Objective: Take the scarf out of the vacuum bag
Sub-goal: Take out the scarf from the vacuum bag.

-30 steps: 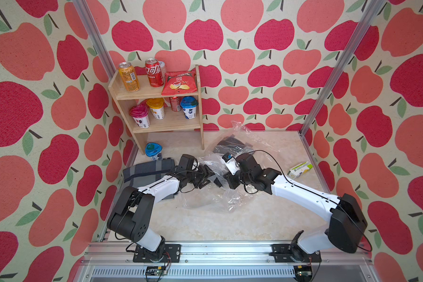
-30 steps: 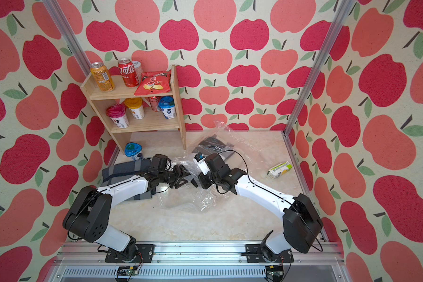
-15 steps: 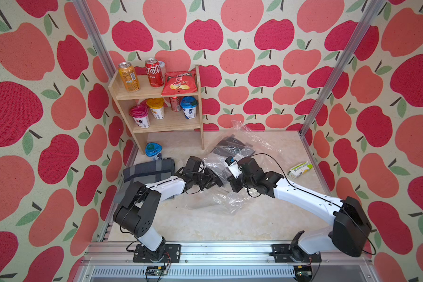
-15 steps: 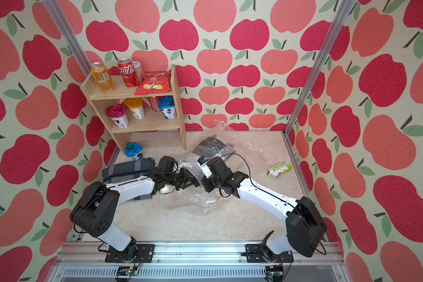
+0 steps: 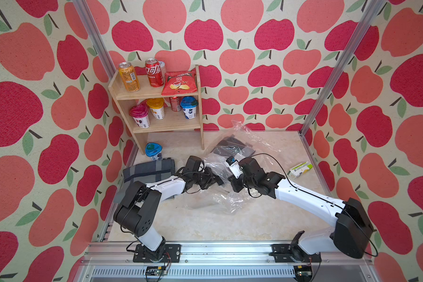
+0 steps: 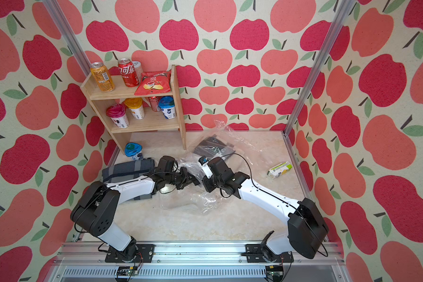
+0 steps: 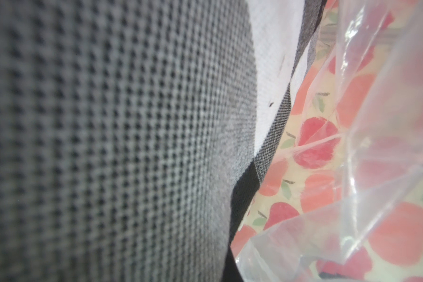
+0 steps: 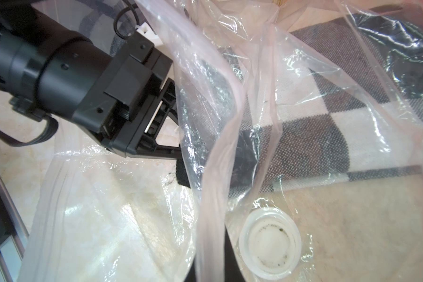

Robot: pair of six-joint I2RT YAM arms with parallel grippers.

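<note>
Marble table [image 5: 205, 227], apple-print walls. Bag [image 5: 213, 201]: crumpled mid-table, checked grey scarf [image 8: 315, 136] inside. My left gripper [image 5: 219, 181]: inside the bag mouth, clenched on the scarf's corner. My right gripper [image 5: 234, 187]: I read it clamped on bag film near valve [image 8: 270, 244].

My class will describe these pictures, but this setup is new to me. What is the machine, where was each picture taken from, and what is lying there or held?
These are two robot arms, each ending in a two-fingered gripper, mounted at a table's edge. Both top views look down from overhead; each wrist view comes from a camera on one arm. The left gripper sits inside a clear vacuum bag with a white valve cap and appears shut on the checked scarf in it. The right gripper is shut on the bag's plastic. Also there: a folded grey cloth, a small box, and a wooden shelf of cans and cups.
</note>
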